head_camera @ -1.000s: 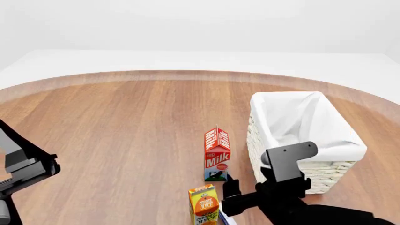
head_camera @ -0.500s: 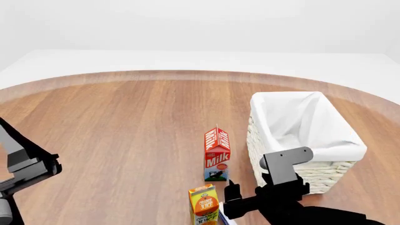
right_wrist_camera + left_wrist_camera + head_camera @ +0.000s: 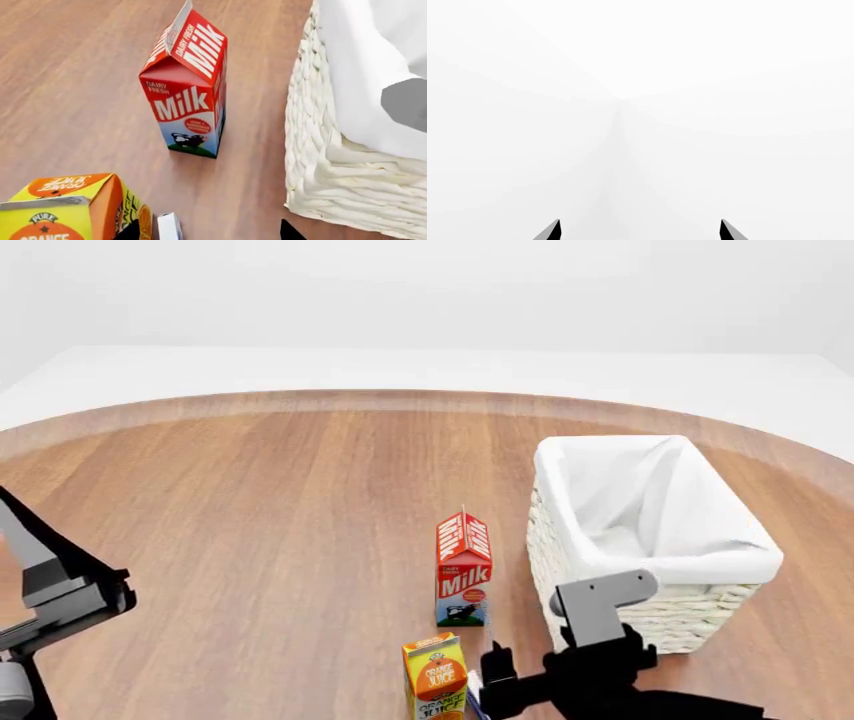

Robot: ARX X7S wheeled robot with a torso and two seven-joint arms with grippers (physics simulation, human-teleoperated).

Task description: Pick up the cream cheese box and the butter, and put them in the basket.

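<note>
Lower in the head view than 1 s ago sits the right gripper (image 3: 491, 680), its arm lowered toward the table, jaws wide apart w/ nothing between them; left gripper (image 3: 639, 231) faces blank white, also spread. On the round wooden table (image 3: 267, 500): 1 white woven basket (image 3: 641, 540), cloth-lined, rectangular; 1 red gable-top milk carton (image 3: 462, 570) just left of it; 1 orange juice carton (image 3: 435, 678) nearer the robot. Cream cheese box (image 3: 169, 227): only a white-blue edge shows, beside the juice carton.

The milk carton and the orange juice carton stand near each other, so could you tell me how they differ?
The milk carton is red and white with a blue base; the orange juice carton is orange and yellow. The milk carton looks taller and shows whole in the head view, while the juice carton is cut off by the picture's bottom edge. The milk carton stands farther from the robot. Both stand upright on the wooden table, left of the basket.
</note>
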